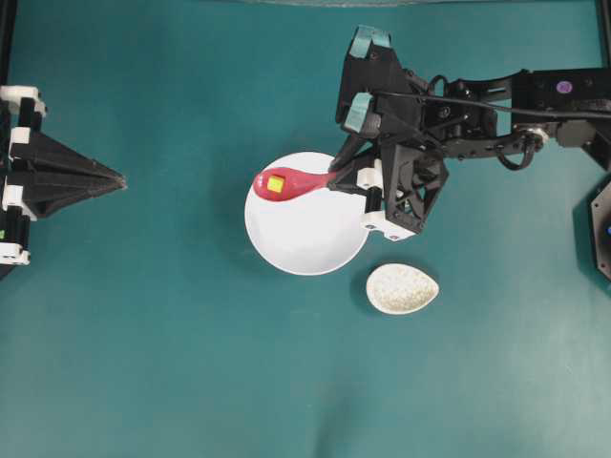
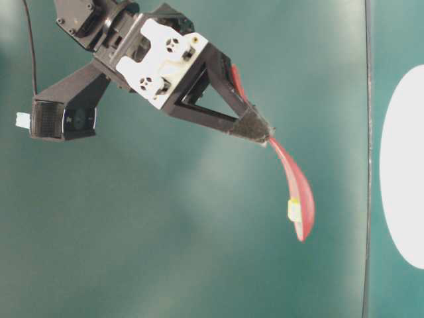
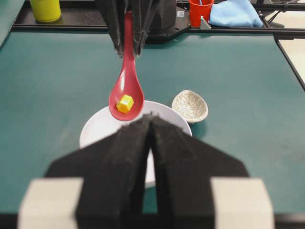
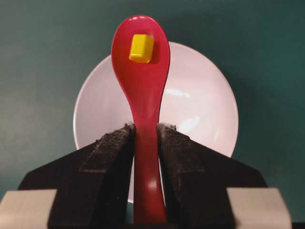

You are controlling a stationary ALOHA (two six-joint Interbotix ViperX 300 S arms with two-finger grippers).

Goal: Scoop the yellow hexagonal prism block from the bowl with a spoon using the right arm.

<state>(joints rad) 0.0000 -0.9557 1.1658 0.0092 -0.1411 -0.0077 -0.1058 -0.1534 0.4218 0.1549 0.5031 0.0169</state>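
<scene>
The right gripper (image 4: pixel 145 138) clamps its rough black jaws on the glossy red spoon (image 4: pixel 142 81), with the faceted yellow block (image 4: pixel 141 48) in the oval scoop beyond them, above the smooth white bowl (image 4: pixel 200 105); the left gripper (image 3: pixel 151 119) is closed.

From my station, the spoon (image 4: pixel 143 95) reads as glossy pink-red ceramic or hard plastic, with highlights along its handle. The yellow block (image 4: pixel 141 48) in its scoop looks smooth and matt. Beneath the spoon, the bowl (image 4: pixel 200 100) is smooth, shiny white. The spoon rest (image 3: pixel 189 106) beside the bowl shows a crackled, speckled glaze. The right gripper's (image 4: pixel 145 138) pads look rough and fuzzy-black. The table (image 1: pixel 143 334) is matt teal.
</scene>
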